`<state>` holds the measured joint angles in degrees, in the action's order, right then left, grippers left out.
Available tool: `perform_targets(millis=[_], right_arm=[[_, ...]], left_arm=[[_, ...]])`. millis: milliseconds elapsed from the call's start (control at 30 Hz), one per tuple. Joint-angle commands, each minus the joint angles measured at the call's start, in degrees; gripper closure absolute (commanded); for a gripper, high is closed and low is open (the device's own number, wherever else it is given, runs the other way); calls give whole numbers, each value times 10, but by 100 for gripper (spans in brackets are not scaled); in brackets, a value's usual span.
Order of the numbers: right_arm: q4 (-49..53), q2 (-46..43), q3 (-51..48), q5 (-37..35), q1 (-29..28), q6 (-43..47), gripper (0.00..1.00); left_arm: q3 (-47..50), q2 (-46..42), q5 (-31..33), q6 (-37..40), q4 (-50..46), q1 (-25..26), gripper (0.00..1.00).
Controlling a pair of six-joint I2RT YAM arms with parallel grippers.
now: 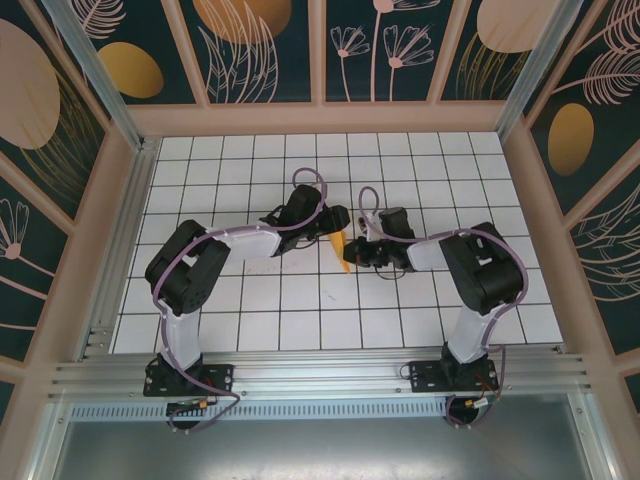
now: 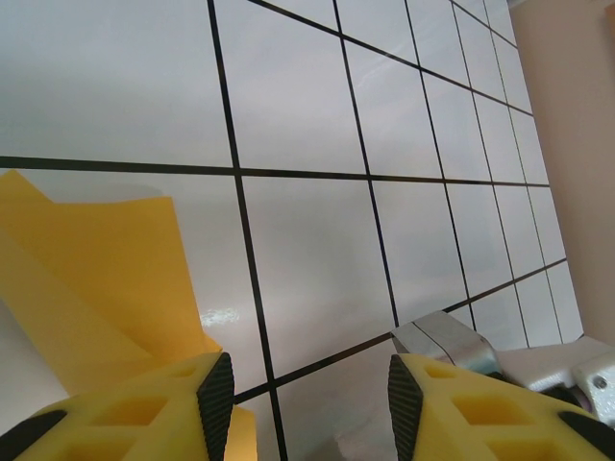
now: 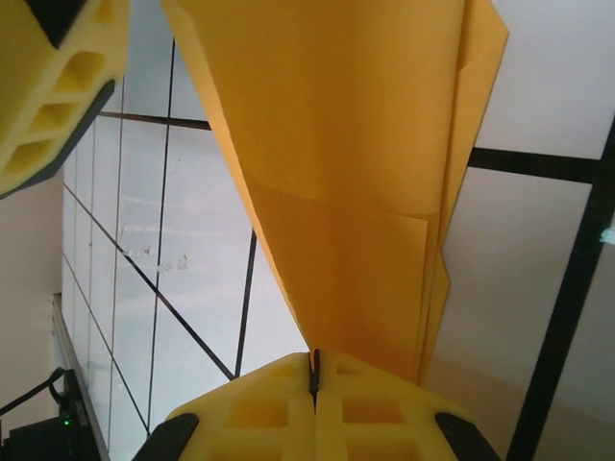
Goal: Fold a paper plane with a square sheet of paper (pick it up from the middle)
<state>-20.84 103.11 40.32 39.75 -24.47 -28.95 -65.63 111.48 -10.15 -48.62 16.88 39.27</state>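
The square sheet of paper stands folded into a narrow, layered orange paper plane [image 1: 343,252] at the middle of the table, between the two arms. My right gripper [image 3: 314,370] is shut on its lower edge, and the orange layers [image 3: 356,192] rise away from the jaws. In the top view the right gripper [image 1: 353,256] sits just right of the paper. My left gripper [image 2: 312,384] is open with bare tile and a strip of the paper showing between its pads, and the rest of the paper [image 2: 96,279] lies against the outside of its left finger [image 2: 216,399]. From above, the left gripper [image 1: 337,224] is at the paper's upper end.
The white table [image 1: 250,300] has a black grid and is fenced by wooden walls [image 1: 320,118]. An aluminium rail [image 1: 320,372] runs along the near edge by the arm bases. One yellow finger of the left gripper [image 3: 48,77] hangs close above the paper.
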Motion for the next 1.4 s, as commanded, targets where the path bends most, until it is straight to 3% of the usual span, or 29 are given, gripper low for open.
perform_targets(millis=[0, 900, 1367], right_arm=[[-38, 17, -11, 33, 11, -23, 100], [-35, 17, 1, 88, 34, -73, 100], [-17, 5, 4, 69, 34, -68, 100]], left_arm=[[10, 6, -13, 12, 17, -4, 50], [14, 38, -47, 9, 61, -4, 52], [3, 68, -27, 11, 61, -4, 52]])
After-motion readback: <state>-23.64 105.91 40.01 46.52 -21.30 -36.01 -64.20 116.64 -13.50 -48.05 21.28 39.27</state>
